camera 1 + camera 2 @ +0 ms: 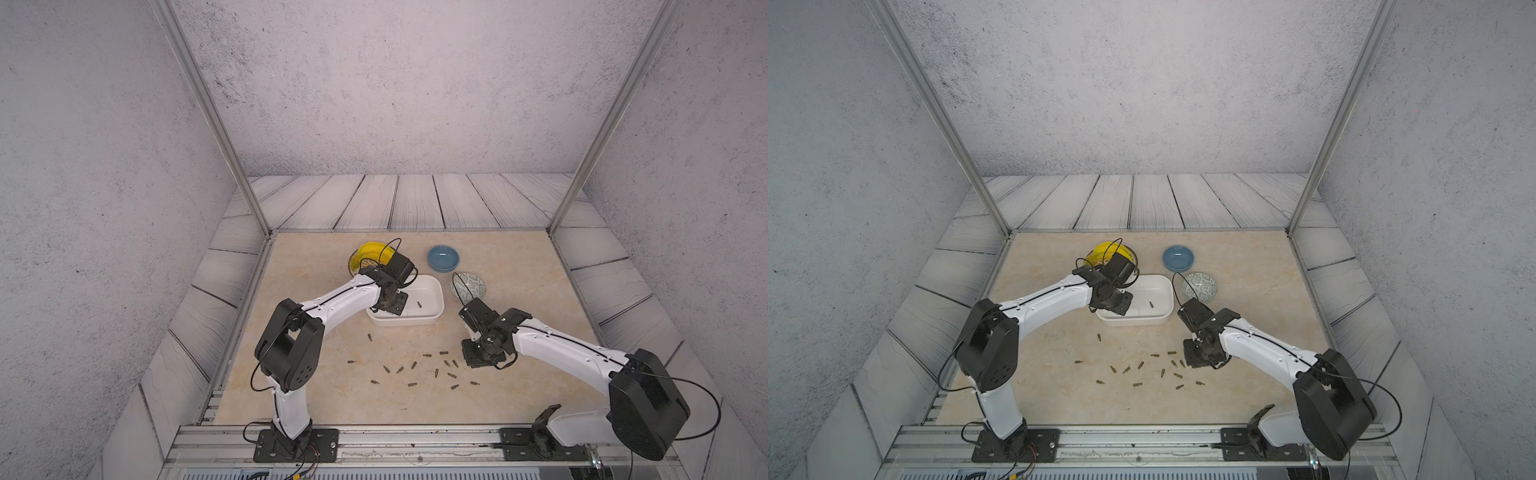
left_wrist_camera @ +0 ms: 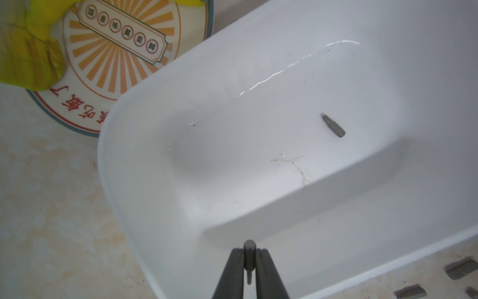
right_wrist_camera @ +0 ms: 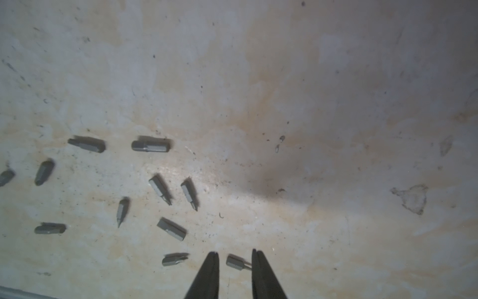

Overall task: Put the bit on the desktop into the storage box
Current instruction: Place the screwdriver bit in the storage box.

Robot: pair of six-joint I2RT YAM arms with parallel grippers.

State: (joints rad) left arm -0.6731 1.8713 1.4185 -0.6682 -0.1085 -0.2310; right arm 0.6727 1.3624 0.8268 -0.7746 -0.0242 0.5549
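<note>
We log one bit (image 2: pixel 333 125) in box (image 2: pixel 207 145), left gripper (image 2: pixel 249 256) clenching a second (image 2: pixel 249 244) above it, right gripper (image 3: pixel 234 253) parted above the bench; many remain.

Rough, speckled grey walls (image 1: pixel 395 83) close in on three sides, with two slanting aluminium posts (image 1: pixel 209 112) rising from the far corners. Grey wood-grain plank panels (image 1: pixel 415 201) slope up around a beige, marble-patterned bench (image 1: pixel 316 266). An aluminium rail (image 1: pixel 415 436) runs along the near edge. The light is soft and even, and the shadows are faint.
</note>
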